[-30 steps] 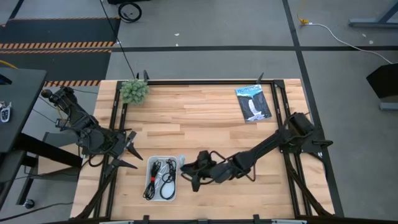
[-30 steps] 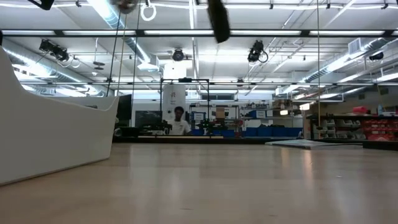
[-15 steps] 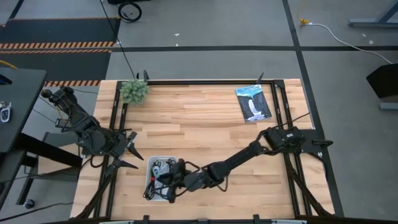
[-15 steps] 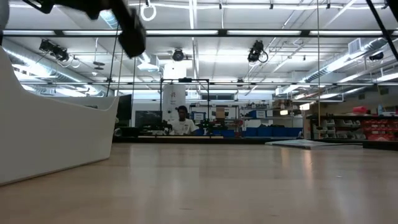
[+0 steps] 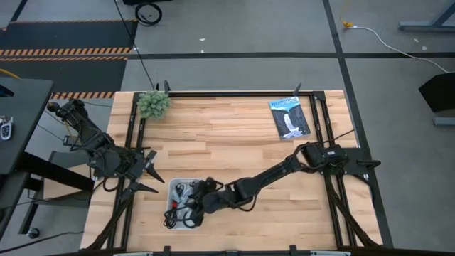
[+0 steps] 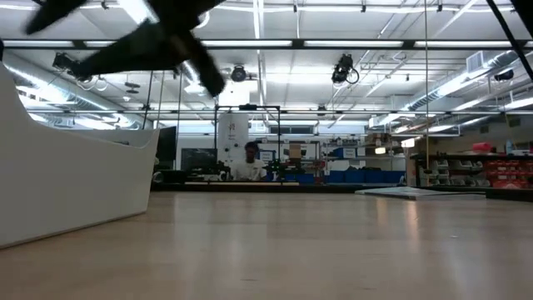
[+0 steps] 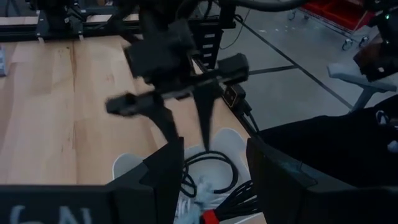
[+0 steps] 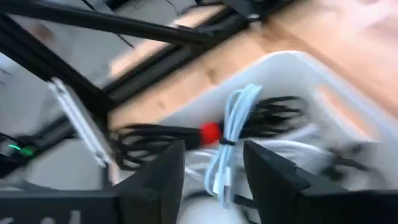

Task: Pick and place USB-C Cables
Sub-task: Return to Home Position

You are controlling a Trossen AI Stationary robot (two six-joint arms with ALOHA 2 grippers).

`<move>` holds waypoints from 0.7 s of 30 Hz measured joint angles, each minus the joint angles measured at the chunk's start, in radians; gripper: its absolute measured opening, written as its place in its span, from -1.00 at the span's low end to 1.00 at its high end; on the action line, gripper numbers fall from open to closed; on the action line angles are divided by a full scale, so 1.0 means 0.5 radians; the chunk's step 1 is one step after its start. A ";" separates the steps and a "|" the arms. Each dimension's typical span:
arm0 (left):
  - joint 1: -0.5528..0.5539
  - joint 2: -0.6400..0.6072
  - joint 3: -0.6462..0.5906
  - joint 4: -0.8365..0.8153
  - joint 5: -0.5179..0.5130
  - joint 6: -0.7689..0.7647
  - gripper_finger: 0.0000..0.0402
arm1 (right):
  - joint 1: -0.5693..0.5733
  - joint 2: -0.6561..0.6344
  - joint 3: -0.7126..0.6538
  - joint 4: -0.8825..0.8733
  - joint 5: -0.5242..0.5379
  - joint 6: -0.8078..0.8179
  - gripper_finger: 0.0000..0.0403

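A white tray [image 5: 170, 183] sits near the table's near-left edge and holds the coiled USB-C cables [image 5: 181, 208]. In the right wrist view the light blue-grey cable [image 8: 231, 134] lies across the black cable with the red band [image 8: 210, 132], with more black coils [image 8: 280, 109] beside them. My right gripper [image 8: 214, 180] hovers open above the tray, fingers slanting left and partly down, also seen in the left wrist view [image 7: 186, 134]. My left gripper [image 5: 151, 176] waits open, just left of the tray.
A dark blue-and-white packet [image 5: 289, 117] lies flat near the far right corner. A small green plant [image 5: 153, 104] stands at the far left corner. Black frame rails [image 5: 318, 121] run along the table's edges. The tray's white wall [image 6: 67, 187] fills the low view's left.
My right arm has reached toward the table's left, carrying its gripper from just right of the tray to above the tray's cables. In the low view it has swept leftward and come down.
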 joint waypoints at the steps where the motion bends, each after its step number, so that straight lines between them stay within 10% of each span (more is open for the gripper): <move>1: 0.001 0.000 0.000 0.006 0.000 -0.001 -0.09 | -0.004 -0.039 0.000 -0.113 0.017 -0.019 -0.14; 10: 0.000 0.000 0.000 0.005 0.000 -0.028 -0.09 | 0.023 -0.401 0.003 -1.303 0.574 0.127 -0.09; 21: 0.001 0.000 0.000 0.001 0.000 -0.038 -0.09 | 0.052 -0.577 0.002 -2.751 0.650 0.866 -0.09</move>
